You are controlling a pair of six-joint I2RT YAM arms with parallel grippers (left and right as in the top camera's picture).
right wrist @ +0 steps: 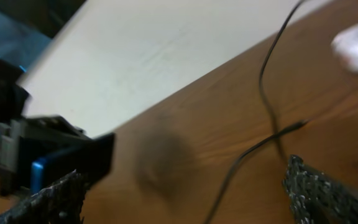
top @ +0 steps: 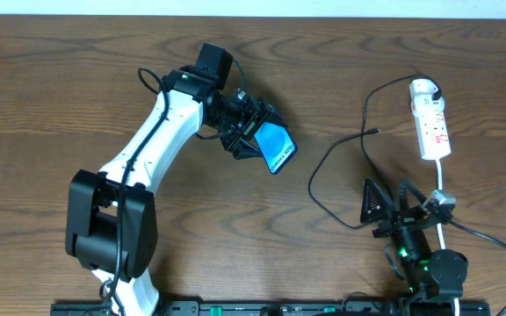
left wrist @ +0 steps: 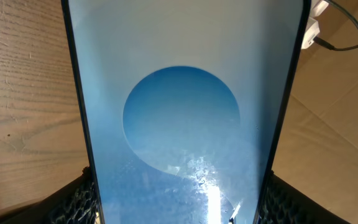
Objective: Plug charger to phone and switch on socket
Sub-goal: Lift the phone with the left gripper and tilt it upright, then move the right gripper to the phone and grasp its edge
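I see my left gripper (top: 251,133) clamped on the phone (top: 277,147), its ends cut off at the wrist view, while my right gripper (top: 383,209) sits spread beside the charger (top: 312,180), that wrist view blurred.

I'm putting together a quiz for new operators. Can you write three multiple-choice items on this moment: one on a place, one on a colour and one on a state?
1. In the overhead view, where does the socket lie?
A) lower left
B) upper right
C) centre

2. What colour is the charger cable?
A) black
B) red
C) yellow

3. What state is the phone in?
A) lying flat, untouched
B) plugged into the charger
C) held in the left gripper

Answers:
1 B: the white strip sits near the frame's upper right corner.
2 A: it is a thin black line looping to a small plug tip.
3 C: the gripper clamps the phone's long edges, and the plug tip lies well apart from it.
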